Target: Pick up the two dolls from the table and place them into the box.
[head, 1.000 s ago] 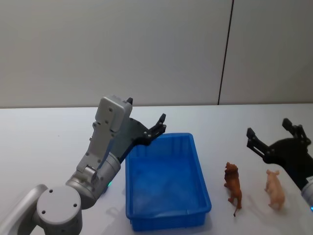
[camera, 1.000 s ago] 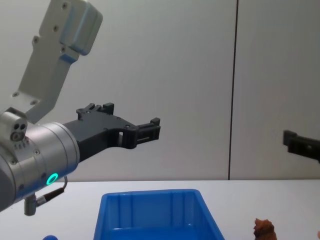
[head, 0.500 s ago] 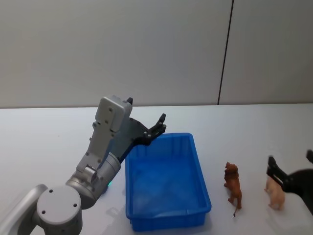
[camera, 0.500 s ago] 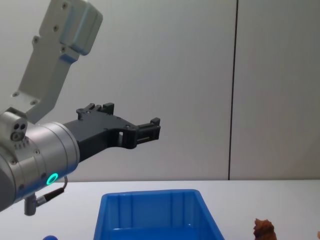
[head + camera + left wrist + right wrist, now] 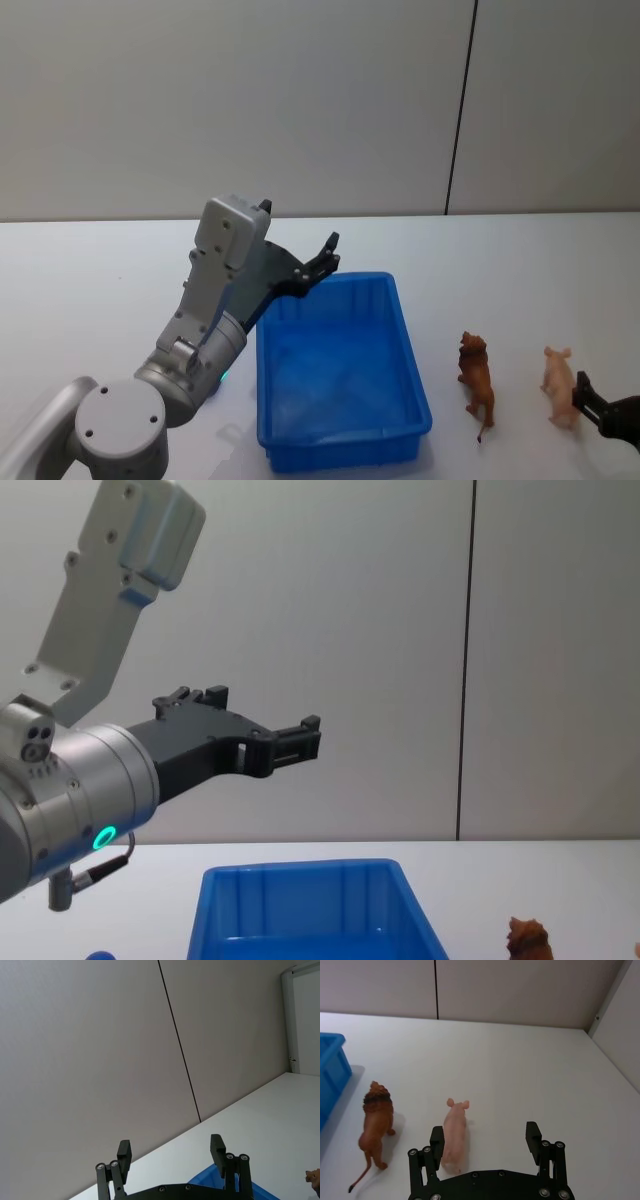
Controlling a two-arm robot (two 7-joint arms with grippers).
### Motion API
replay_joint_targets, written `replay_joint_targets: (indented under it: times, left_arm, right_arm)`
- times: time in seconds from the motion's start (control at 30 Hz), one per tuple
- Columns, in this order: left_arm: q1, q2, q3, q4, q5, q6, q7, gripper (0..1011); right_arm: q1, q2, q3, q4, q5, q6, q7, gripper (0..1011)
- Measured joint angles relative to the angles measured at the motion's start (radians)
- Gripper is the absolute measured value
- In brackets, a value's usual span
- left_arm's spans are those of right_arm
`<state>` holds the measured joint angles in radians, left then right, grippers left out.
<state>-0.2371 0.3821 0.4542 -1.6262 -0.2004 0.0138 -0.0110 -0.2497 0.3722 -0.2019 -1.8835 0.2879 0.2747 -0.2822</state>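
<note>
Head view gives me the flat white tabletop (image 5: 520, 260) with the big rectangular bright blue plastic bin (image 5: 345, 448) in the middle and both toys standing on the table to its right, outside it. My left gripper (image 5: 330, 255) hangs parked above the bin's far left corner, fingers spread, holding nothing. My right gripper (image 5: 485, 1132) sits behind the toys, fingers wide apart and empty. The lumpy reddish-brown lion figure (image 5: 375, 1122) stands nearer the bin. The small pale pink pig figure (image 5: 454, 1135) stands beside it, close against one finger rather than centred. For a clean grasp, I judge I should shift sideways until the pig sits midway between the fingers. Then I should descend and close across its flanks, clear of the lion.

The right gripper is cut off at the head view's lower right corner, so I cannot read its height above the table. The chest view crops the lion to its head. A small blue rounded bit (image 5: 98, 955) at that view's lower edge is too cropped to identify.
</note>
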Motion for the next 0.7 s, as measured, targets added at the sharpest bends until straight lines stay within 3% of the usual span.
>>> replay_joint_targets:
  times: [0.17, 0.53, 0.7]
  left_arm:
    - [0.0, 0.0, 0.0, 0.0, 0.0, 0.0, 0.0, 1001]
    - [0.0, 0.0, 0.0, 0.0, 0.0, 0.0, 0.0, 1001]
    - [0.0, 0.0, 0.0, 0.0, 0.0, 0.0, 0.0, 1001]
  right_arm:
    - [0.042, -0.023, -0.001, 0.048, -0.016, 0.041, 0.016, 1001]
    - [0.186, -0.087, -0.017, 0.211, -0.066, 0.108, 0.136, 1001]
    - [0.228, -0.107, -0.021, 0.26, -0.08, 0.134, 0.163, 1001]
